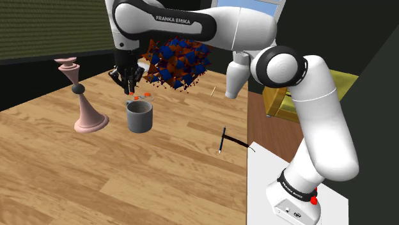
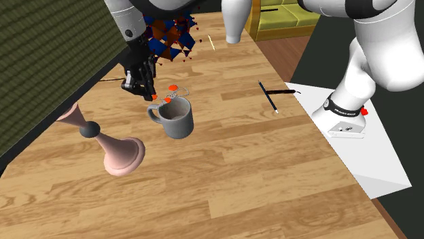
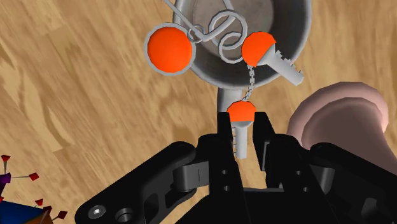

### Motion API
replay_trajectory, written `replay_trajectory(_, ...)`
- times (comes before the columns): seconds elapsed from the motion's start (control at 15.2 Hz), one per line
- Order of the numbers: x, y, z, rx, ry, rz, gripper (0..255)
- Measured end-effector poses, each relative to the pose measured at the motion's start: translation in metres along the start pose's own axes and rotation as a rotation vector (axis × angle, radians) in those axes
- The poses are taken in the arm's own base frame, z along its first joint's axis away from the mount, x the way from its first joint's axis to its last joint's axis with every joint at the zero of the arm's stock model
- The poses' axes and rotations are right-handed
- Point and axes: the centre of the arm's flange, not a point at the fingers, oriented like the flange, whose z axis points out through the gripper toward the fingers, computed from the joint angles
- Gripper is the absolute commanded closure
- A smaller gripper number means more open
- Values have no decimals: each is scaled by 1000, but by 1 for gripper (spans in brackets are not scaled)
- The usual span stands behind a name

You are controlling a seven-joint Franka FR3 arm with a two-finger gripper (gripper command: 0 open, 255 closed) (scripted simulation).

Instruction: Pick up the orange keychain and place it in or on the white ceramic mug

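**Carry step: keychain in grasp, nearly over the mug**

Finding 1. My end effector [image 3: 243, 127] is clenched on one key of the orange keychain [image 3: 168, 49]. The key's shaft sits between my two fingers, and its orange head is just beyond their tips. The rest of the keychain, two more orange-capped pieces on wire loops, hangs ahead of my fingertips, clear of the table [image 1: 160, 185].

Finding 2. The mug [image 1: 139, 118], drawn grey, stands upright below and just ahead of me. The loops lie over its opening. One orange disc appears to sit outside the rim.

Finding 3. A pink chess piece [image 1: 86, 102] stands off to my side, apart from the mug.

Assessment. The pick looks complete and the placing remains. The next move likely calls for a short advance to bring the held key over the opening, then release. The chain could drape over the rim.
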Motion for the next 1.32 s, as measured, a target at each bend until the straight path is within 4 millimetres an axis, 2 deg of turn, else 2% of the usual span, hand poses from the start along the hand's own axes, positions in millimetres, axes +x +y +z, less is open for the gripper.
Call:
replay_trajectory(0.4,0,1,31,0,1,0,255)
replay_trajectory(0.86,0,1,34,1,3,0,255)
replay_trajectory(0.92,0,1,34,1,3,0,0)
replay_trajectory(1.32,-1,1,36,0,-1,0,0)
